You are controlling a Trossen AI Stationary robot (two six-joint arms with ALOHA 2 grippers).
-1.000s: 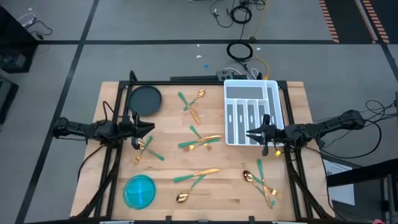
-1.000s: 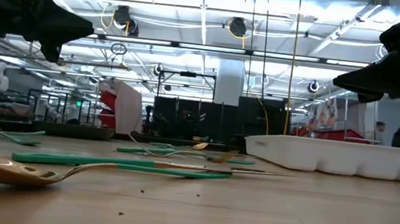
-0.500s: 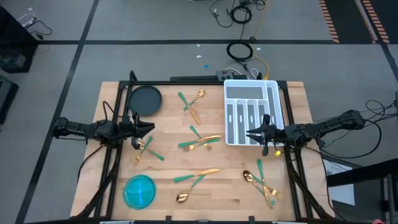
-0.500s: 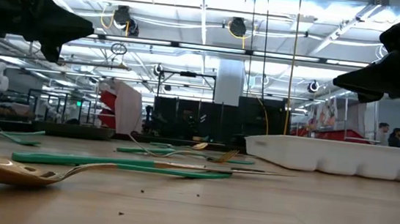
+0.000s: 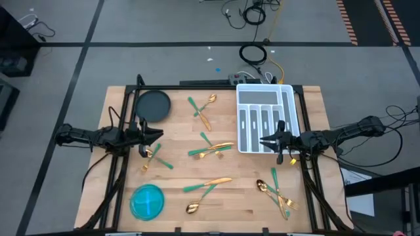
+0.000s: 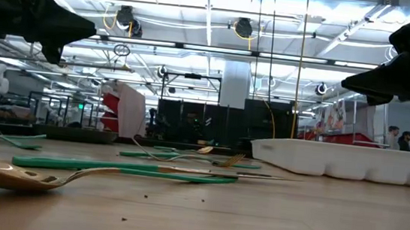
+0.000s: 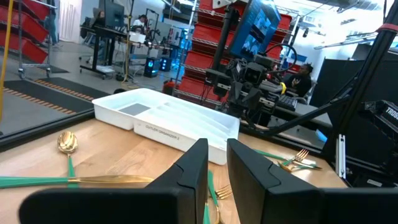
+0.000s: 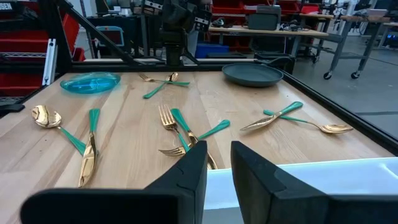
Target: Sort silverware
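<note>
The silverware, gold heads on teal handles, lies flat in loose clusters on the wooden table: a far cluster [image 5: 203, 108], a middle one [image 5: 211, 149], one at the left [image 5: 154, 157], one near the front [image 5: 207, 188] and one at the near right [image 5: 279, 193]. My left gripper [image 5: 157, 136] hovers slightly open above the left side, pointing right, just beyond the left cluster. My right gripper [image 5: 264, 140] hovers slightly open at the near edge of the white tray [image 5: 266, 118], pointing left. In the wrist views both grippers [image 7: 217, 152] [image 8: 219, 155] show a narrow gap and hold nothing.
A dark round plate [image 5: 152, 105] sits at the far left of the table and a blue bowl [image 5: 147, 200] at the near left. The tray's slots hold nothing. Bare wood lies between the clusters. Cables lie on the floor beyond the far edge.
</note>
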